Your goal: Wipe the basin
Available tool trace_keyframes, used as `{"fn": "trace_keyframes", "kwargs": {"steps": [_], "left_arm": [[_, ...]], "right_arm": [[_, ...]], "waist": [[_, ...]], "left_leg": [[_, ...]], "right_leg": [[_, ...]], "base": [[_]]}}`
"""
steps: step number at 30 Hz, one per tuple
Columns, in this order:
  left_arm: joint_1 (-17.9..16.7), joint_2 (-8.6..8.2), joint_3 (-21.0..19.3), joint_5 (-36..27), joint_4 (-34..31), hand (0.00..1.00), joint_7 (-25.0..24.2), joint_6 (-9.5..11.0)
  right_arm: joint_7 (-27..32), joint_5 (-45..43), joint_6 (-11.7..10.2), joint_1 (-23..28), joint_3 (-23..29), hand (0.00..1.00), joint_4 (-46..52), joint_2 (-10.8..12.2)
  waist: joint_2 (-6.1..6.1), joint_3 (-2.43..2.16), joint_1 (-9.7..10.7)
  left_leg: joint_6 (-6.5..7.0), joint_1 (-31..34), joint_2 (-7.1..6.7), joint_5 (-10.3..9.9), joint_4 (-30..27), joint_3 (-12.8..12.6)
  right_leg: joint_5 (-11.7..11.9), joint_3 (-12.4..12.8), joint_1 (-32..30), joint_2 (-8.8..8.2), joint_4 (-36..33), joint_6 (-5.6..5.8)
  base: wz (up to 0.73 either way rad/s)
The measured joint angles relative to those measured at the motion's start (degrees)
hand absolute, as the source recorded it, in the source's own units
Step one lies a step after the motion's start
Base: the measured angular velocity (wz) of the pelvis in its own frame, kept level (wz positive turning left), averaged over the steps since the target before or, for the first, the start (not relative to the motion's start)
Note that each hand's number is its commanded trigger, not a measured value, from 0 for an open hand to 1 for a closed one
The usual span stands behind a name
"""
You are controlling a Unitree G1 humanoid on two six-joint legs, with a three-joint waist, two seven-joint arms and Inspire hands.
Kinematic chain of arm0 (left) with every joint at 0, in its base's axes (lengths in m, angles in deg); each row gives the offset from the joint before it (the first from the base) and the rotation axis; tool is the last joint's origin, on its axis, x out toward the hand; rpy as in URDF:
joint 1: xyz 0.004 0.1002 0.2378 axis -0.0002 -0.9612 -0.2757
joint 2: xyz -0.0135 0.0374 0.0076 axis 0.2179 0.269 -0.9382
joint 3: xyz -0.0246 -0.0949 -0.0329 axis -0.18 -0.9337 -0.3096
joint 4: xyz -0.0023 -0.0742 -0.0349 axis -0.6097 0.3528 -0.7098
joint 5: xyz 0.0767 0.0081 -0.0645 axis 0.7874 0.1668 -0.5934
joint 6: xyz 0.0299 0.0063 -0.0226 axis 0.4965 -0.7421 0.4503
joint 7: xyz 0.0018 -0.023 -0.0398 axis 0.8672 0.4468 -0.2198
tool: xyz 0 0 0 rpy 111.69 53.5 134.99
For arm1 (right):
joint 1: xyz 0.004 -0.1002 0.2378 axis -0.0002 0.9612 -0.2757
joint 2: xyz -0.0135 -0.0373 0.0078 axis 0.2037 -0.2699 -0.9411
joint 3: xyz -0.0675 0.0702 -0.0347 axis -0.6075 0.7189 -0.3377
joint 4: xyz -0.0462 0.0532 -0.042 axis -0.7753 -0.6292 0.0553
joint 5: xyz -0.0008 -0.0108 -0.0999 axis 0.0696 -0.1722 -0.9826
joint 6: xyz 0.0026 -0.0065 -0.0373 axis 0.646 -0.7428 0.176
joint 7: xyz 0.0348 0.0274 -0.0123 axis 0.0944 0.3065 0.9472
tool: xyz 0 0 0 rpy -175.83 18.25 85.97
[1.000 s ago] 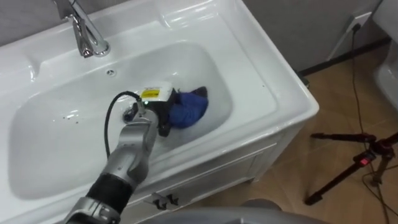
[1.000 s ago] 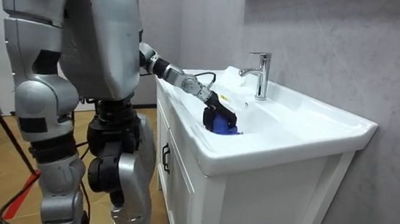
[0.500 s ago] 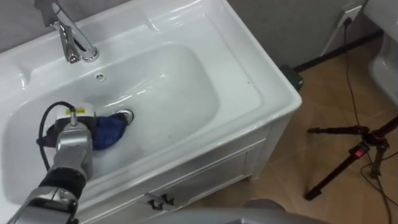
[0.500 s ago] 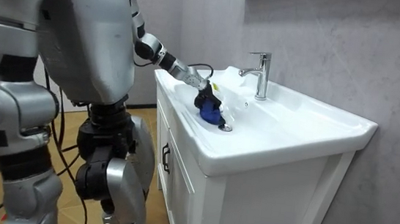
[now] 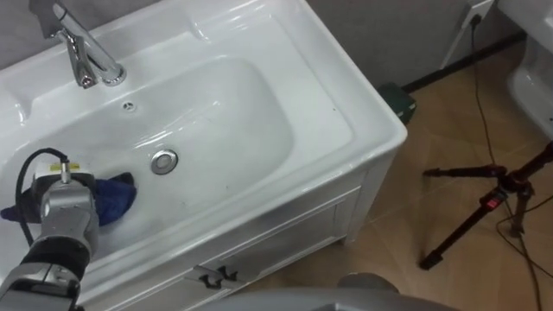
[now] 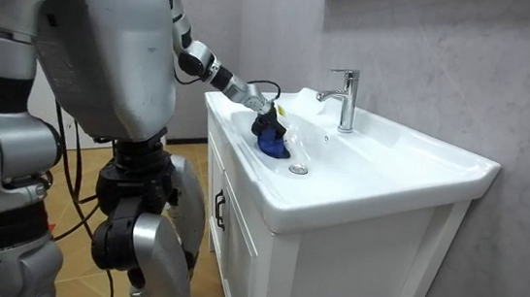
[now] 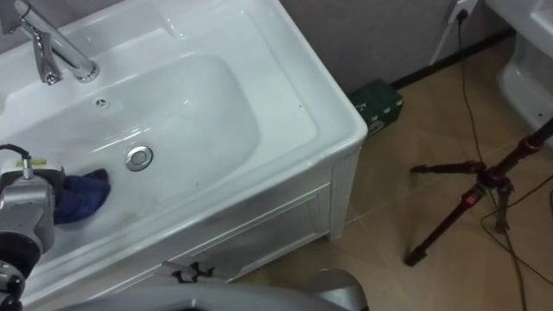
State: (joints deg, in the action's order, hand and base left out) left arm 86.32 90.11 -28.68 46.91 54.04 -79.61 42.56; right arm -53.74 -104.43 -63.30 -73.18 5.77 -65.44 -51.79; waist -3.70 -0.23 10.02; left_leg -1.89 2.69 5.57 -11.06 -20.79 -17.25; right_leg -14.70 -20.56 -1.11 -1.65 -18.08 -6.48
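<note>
The white basin (image 5: 225,112) has a metal drain (image 5: 163,161) in its floor and a chrome tap (image 5: 79,53) at its back left. A blue cloth (image 5: 114,197) lies at the left end of the bowl, left of the drain. My left hand (image 5: 66,206) is on top of it, fingers curled into the cloth and pressing it against the bowl's left slope. In the room view the left hand (image 6: 264,117) reaches in over the basin's near rim with the blue cloth (image 6: 271,144) bunched under it.
The vanity cabinet's dark door handle (image 5: 212,276) shows below the front rim. On the wooden floor to the right stand a black tripod (image 5: 492,203) and a green box (image 5: 398,100). A white fixture (image 5: 531,78) is at the far right.
My left hand has dragged the blue cloth from the right of the drain across the bowl to its left end. The eye view has shifted a little as well.
</note>
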Motion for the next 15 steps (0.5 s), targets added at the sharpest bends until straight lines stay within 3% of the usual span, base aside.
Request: {"fn": "trace_keyframes", "kwargs": {"steps": [7,15], "left_arm": [[0.4,1.24,-1.2,2.5,0.4,1.00,-1.7,-0.4],[0.2,1.35,-3.4,4.4,0.4,1.00,-1.7,-0.5]], "right_arm": [[0.4,-0.3,0.7,-1.0,0.6,0.00,0.4,-0.1],[2.4,-0.5,0.7,-0.8,2.3,0.00,1.1,-0.1]], "waist": [[0.24,0.04,-1.1],[0.59,0.00,-1.3]], "left_leg": [[-0.37,0.4,0.18,-0.4,0.0,0.1],[-0.38,0.6,0.31,-0.4,0.0,0.2]], "right_leg": [[-0.6,0.2,-1.3,-0.09,-1.6,-0.47],[-1.1,0.0,-1.6,-0.05,-2.3,-0.86]], "base": [[-0.04],[0.02]]}}
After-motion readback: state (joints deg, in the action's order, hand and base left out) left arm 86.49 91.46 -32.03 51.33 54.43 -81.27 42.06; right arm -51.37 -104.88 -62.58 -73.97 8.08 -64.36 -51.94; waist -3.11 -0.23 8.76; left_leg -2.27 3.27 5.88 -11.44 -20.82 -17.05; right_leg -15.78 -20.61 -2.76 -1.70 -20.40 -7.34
